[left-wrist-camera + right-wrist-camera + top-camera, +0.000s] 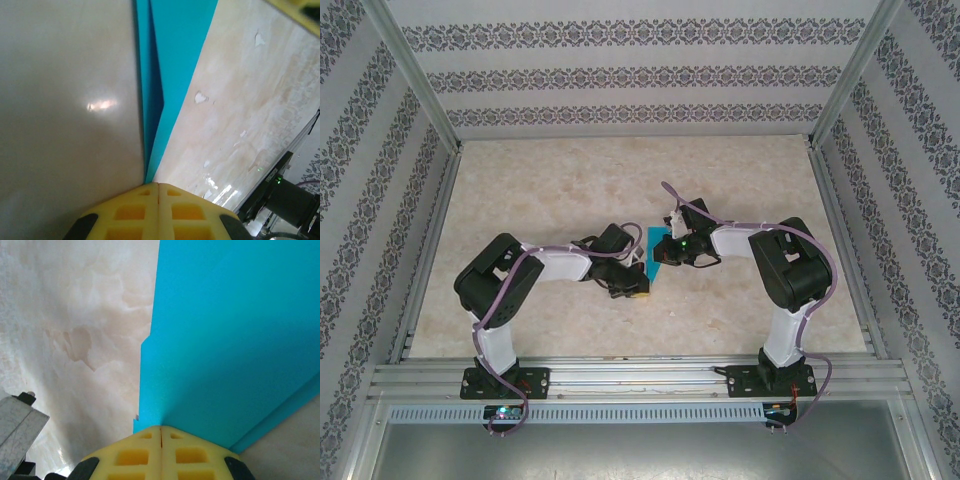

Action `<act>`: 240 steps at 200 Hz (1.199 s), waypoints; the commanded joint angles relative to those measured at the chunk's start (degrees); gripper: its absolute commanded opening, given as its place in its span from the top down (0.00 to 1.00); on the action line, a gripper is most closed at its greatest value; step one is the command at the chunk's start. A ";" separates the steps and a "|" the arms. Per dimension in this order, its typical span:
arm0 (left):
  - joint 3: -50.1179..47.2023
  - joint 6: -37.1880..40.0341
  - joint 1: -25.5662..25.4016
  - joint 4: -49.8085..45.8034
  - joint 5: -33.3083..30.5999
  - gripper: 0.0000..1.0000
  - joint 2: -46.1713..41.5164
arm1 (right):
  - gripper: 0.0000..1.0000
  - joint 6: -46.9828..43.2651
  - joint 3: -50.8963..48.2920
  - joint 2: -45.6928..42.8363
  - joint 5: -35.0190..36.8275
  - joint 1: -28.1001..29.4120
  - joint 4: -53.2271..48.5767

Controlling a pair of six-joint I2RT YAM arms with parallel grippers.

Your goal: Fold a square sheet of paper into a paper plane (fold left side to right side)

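Yellow fingertips (135, 212) of the left tool (158, 192) sit right up close in the left wrist view. They are pressed tight together, with just a thin line between them. The sheet of paper (180, 55) runs straight up to that line and touches the tips. I cannot tell if the tool pinches the paper or just pushes on it. The paper is bright turquoise blue. From this side it looks like a long strip that gets narrow near the tips. It has more than one layer, and a dark blue shadow lies where one layer sits over the other. The counter (260, 110) beside it is pale and marbled, with little white chipped spots.

The right tool (160, 434) has yellow fingertips (190, 457) too, and they are also squeezed shut. Their tips touch the paper (225, 325), which looks wide, flat and smooth from this side. Its left edge has a small step in it. A second layer peeks out as a thin blue band at the lower right. I cannot tell if this tool has hold of the paper either.

From above, the paper (653, 240) is a small blue shape, taller than it is wide. It lies near the middle of the counter (570, 190), between the left tool (640, 293) and the right tool (667, 255).
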 commanded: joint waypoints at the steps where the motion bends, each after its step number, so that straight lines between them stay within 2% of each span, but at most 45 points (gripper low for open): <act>1: -0.20 -0.71 -0.74 -4.12 0.46 1.00 -3.21 | 1.00 -1.56 -2.40 4.10 6.03 0.69 -8.32; 43: 3.46 0.12 1.11 -4.80 0.18 1.00 -4.72 | 1.00 -0.95 -2.14 3.70 5.39 0.86 -7.74; 103: 8.38 2.15 2.47 -3.99 1.33 1.00 2.36 | 1.00 -0.62 -2.06 3.74 5.23 1.13 -7.59; 153: 9.99 3.39 2.51 -4.85 -0.14 1.00 7.30 | 1.00 -0.19 -1.80 2.97 4.34 1.30 -7.34; 240: 6.56 3.30 2.51 -5.53 -2.91 1.00 8.17 | 1.00 1.06 1.62 -7.29 0.35 -0.27 -5.92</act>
